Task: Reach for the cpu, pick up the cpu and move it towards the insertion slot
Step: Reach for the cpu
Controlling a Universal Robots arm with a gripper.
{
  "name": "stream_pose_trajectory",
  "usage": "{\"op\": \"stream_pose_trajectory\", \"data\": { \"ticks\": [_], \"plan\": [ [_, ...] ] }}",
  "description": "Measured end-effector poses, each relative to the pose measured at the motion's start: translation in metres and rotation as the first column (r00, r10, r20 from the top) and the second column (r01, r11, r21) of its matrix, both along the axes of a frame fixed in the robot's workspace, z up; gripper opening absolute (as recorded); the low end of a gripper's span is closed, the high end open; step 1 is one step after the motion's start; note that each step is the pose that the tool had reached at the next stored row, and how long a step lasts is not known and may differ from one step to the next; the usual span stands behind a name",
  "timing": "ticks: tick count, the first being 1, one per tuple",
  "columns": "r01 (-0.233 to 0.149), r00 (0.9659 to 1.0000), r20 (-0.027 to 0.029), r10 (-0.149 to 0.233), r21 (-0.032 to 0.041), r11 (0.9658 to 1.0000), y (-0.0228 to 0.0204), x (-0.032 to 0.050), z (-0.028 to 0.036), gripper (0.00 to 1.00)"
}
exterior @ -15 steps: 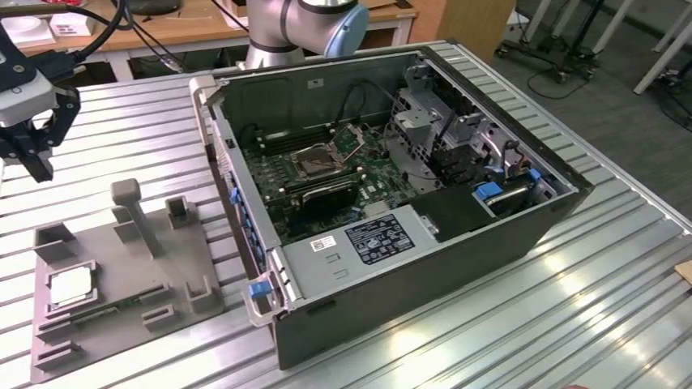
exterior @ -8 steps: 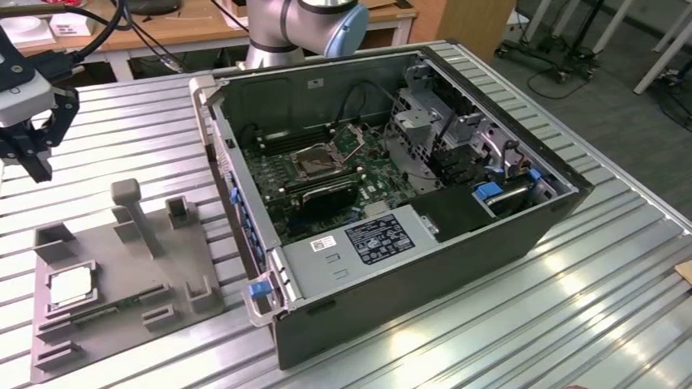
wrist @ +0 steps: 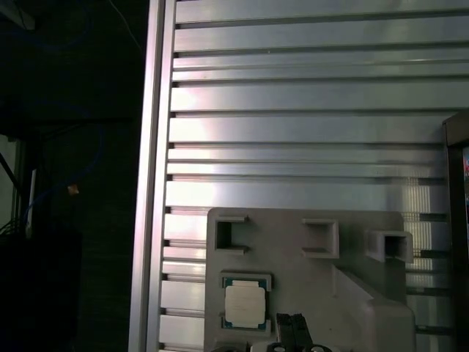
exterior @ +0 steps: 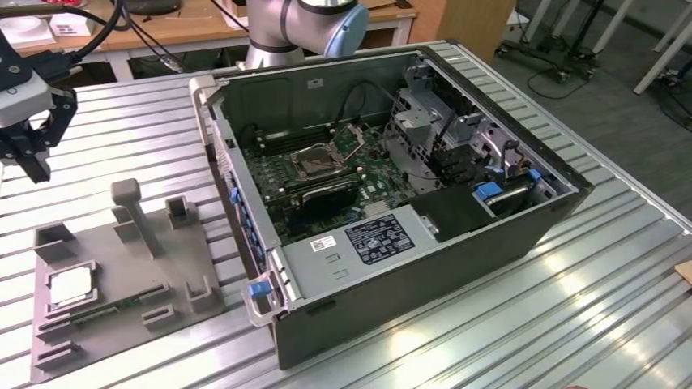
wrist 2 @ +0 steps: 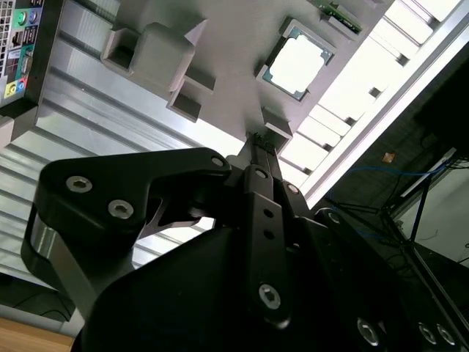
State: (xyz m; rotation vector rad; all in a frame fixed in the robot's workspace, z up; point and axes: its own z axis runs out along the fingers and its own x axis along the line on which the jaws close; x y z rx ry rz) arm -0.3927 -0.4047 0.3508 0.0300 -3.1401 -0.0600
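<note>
While the gripper (exterior: 39,173) hangs above the far end of the grey fixture (exterior: 119,271), the cpu (exterior: 70,286) lies lower and nearer the camera in the exterior view, toward the fixture's edge on that view's left. There is a clear gap between them and no contact. One arm only, so no question of side. In both wrist views the chip sits just ahead of the fingertips (wrist: 284,328), a little off their line. The fingers are drawn together, or as good as, with nothing between them.

Cpu: small, thin and square, so no long axis to line up on. Its edges run parallel with the fixture's. The face is pale silver-white, with a thin green rim in the first wrist view. It lies flat in a square recess.

Insertion slot (exterior: 317,160): shiny frame round a dark centre, on the green board inside the open computer case (exterior: 433,267). It is well apart from the cpu, on the exterior view's right.
</note>
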Motion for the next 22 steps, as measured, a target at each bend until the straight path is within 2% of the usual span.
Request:
{"op": "stream_pose_trajectory", "data": {
  "ticks": [22],
  "plan": [
    [0.000,1.0000,0.0000,0.000,0.0000,1.0000,-0.0017,-0.0029,-0.0005,0.11]
  ]
}}
